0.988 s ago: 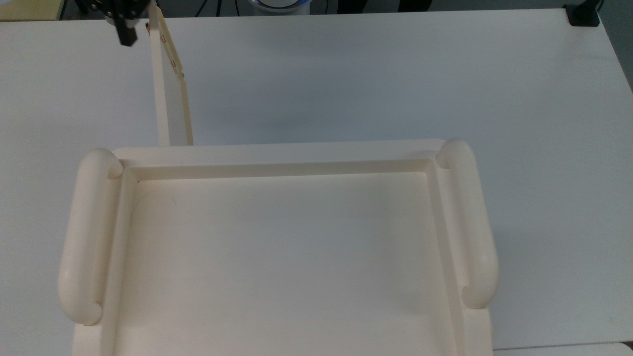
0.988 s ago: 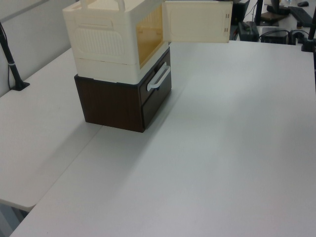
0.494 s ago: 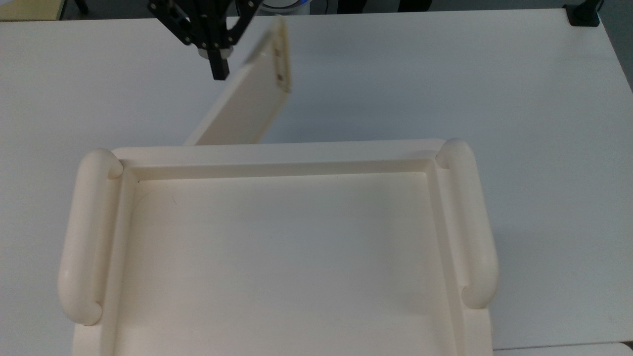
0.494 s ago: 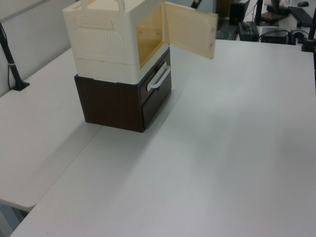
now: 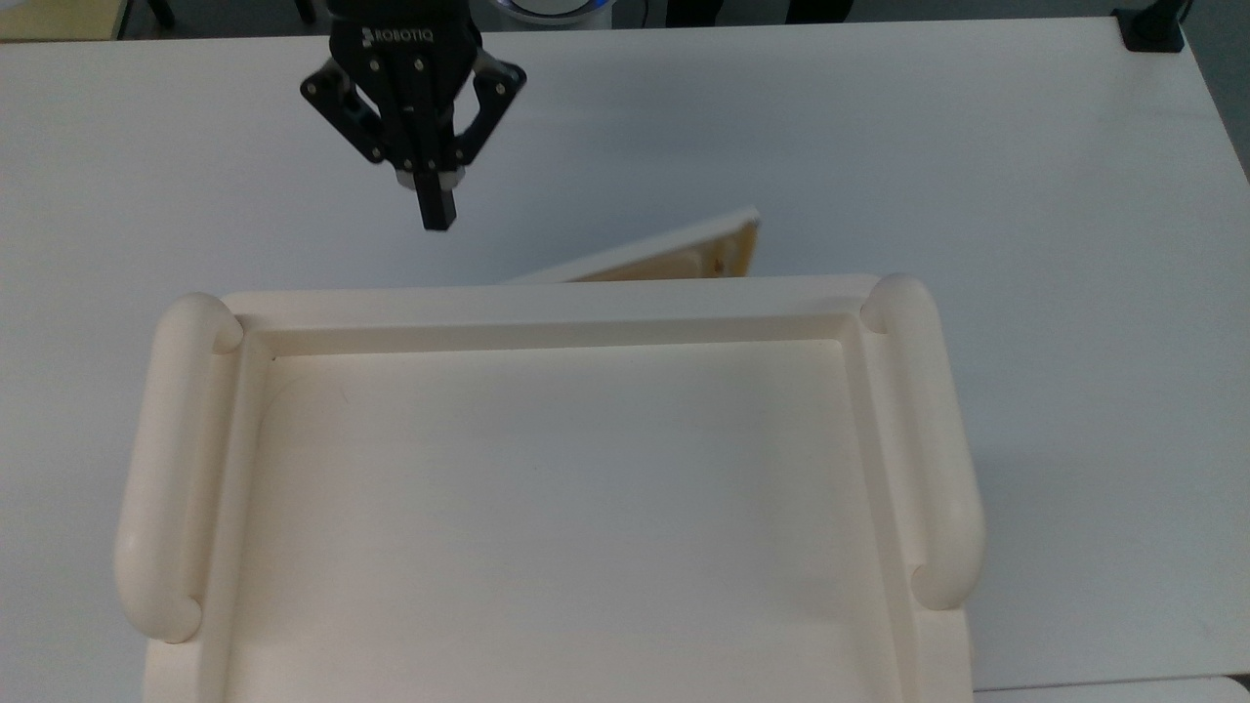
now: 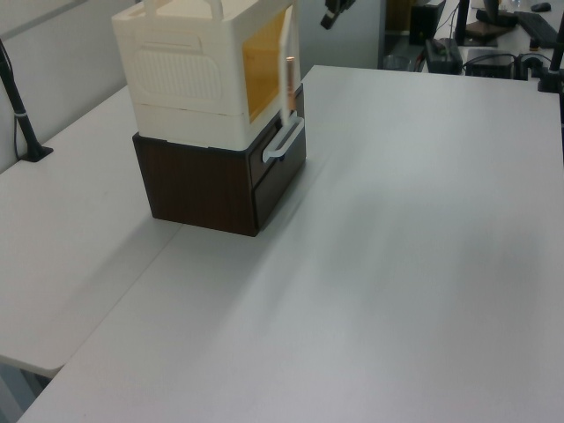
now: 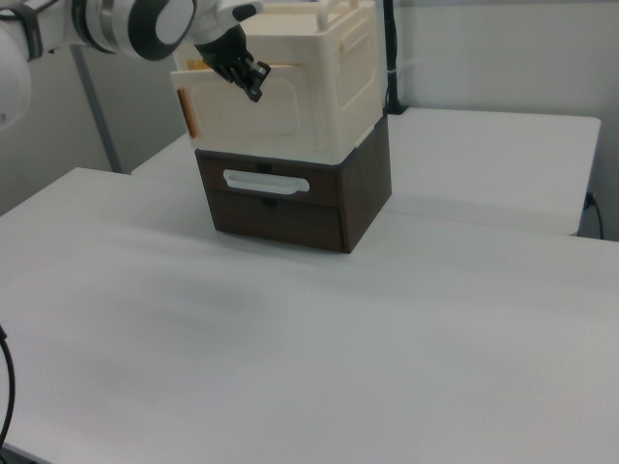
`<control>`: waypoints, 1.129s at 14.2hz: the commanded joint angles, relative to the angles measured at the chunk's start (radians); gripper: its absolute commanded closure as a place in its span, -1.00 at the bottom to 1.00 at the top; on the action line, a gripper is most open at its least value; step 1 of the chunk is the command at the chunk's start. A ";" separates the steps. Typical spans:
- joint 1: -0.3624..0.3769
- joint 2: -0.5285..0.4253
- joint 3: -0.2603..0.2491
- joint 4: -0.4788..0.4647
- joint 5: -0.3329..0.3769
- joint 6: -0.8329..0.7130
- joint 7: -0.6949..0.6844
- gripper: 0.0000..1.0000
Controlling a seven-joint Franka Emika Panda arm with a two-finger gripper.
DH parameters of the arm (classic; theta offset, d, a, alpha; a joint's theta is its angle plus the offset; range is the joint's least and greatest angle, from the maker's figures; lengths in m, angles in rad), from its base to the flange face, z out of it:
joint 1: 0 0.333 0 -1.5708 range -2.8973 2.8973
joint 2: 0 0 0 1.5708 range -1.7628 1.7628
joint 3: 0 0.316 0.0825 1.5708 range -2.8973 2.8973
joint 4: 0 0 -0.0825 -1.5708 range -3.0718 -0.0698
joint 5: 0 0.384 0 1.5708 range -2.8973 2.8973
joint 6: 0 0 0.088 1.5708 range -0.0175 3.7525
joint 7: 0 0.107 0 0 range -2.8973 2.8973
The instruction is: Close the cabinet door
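Final closing push: cabinet door [image 5: 674, 256] nearly shut, slightly ajar against the cabinet [image 5: 547, 298] front; gripper [image 5: 437, 217], fingers pinched together on nothing, sits apart and needs one more nudge.

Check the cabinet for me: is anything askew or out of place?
Yes: the cabinet door is not flush. In the top view it angles out from the cabinet front, its free end toward the top view's right, leaving a narrow wedge. The gripper hangs clear of it, fingers together.
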State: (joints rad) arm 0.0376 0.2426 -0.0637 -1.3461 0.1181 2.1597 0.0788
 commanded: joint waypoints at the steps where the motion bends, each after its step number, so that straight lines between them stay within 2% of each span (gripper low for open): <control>1: 0.041 0.050 -0.008 -0.013 0.005 0.190 0.013 1.00; 4: 0.051 0.084 -0.008 -0.011 0.005 0.325 0.016 1.00; 10: 0.051 0.116 -0.007 -0.013 0.008 0.459 0.009 1.00; 14: 0.050 0.112 -0.008 -0.018 0.002 0.457 -0.008 1.00; 16: 0.050 0.087 -0.008 -0.069 0.000 0.437 -0.045 1.00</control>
State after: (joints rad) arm 0.0810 0.3535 -0.0631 -1.3603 0.1180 2.5582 0.0782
